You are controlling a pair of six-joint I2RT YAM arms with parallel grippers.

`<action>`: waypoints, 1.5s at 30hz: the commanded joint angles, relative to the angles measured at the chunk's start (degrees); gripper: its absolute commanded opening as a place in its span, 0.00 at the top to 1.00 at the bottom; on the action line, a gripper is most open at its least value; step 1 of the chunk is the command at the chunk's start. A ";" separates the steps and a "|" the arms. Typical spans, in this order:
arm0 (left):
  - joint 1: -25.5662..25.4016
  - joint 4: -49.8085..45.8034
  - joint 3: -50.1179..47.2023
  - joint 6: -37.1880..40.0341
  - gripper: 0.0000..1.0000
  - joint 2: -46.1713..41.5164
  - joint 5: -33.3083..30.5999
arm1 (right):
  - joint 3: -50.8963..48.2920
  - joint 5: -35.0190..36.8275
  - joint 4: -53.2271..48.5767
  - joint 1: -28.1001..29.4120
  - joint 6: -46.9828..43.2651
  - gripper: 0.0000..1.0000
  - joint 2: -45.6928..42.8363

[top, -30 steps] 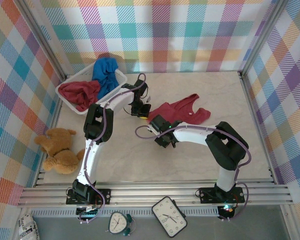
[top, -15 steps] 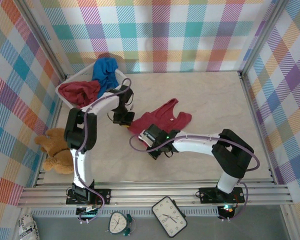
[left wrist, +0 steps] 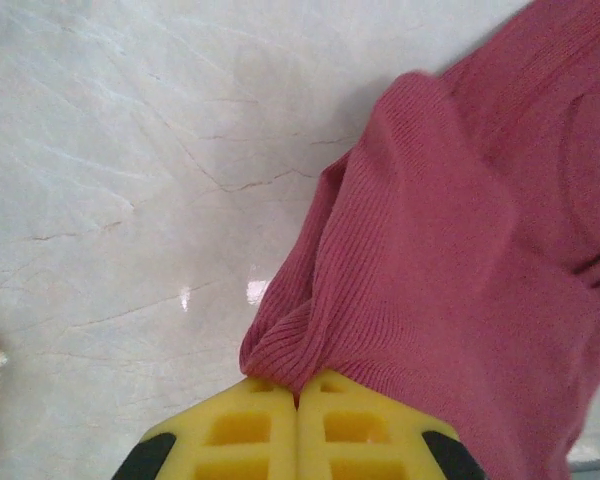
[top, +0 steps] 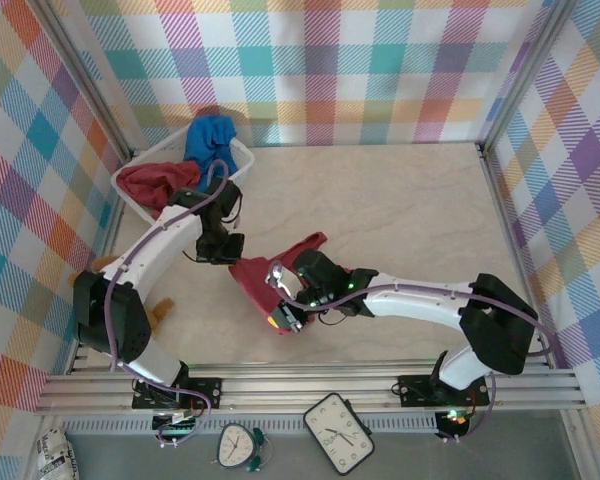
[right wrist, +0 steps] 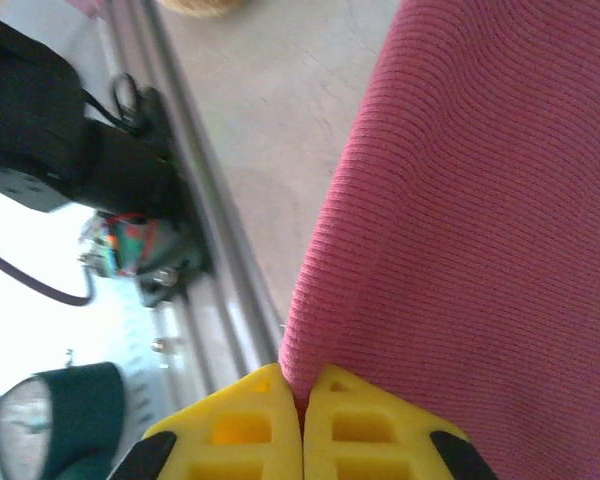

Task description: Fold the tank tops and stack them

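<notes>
From above, the dark red tank top (top: 263,281) sits left of mid-table, towards the near side; a second red top (top: 155,183) and a blue top (top: 209,141) lie in the far-left basket (top: 242,152). Left wrist: the left gripper (left wrist: 298,420) pinches its ribbed edge. Right wrist: the right gripper (right wrist: 302,425) clamps another edge.

The top external view is bright and evenly lit from above. Shadows on the pale counter (top: 410,220) are faint and soft-edged, and the frame posts lean outward toward the corners. In the left wrist view two small white glints sit on the counter's gloss beside the dark red tank top (left wrist: 460,300), whose fold casts a mild grey shadow; its knit ribs read sharply. In the right wrist view the lower left is washed out to white — the clock (right wrist: 40,435) there looks soft, while the cloth's ribbing is crisp.
</notes>
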 commanded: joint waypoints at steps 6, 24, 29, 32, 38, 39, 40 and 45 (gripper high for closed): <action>-3.17 -2.22 10.98 -1.35 1.00 5.29 1.48 | -5.46 -14.91 8.23 -8.51 11.20 1.00 -6.17; -6.91 -2.47 36.98 0.63 1.00 30.30 5.56 | -13.02 -19.04 7.66 -27.48 9.39 0.99 -9.18; -7.28 -1.50 41.98 0.63 1.00 35.68 7.47 | -12.29 -19.15 2.66 -31.66 4.98 0.98 -7.74; -7.70 -0.95 45.21 0.70 1.00 39.06 8.35 | -11.66 -19.48 0.19 -34.16 2.66 0.98 -6.12; -8.12 0.28 49.31 0.98 0.99 43.96 9.77 | -12.54 -17.88 -0.59 -37.35 -0.11 0.96 -3.20; -8.12 0.44 50.03 0.91 0.98 44.71 9.66 | -12.55 -17.81 -0.11 -37.93 -0.33 0.96 -2.48; -8.20 0.81 50.49 0.90 0.98 45.30 9.91 | -12.71 -17.64 0.42 -38.29 -0.33 0.96 -1.94; -8.23 2.66 52.99 0.53 0.95 48.18 11.32 | -12.44 -14.38 1.30 -40.55 -1.56 0.95 0.54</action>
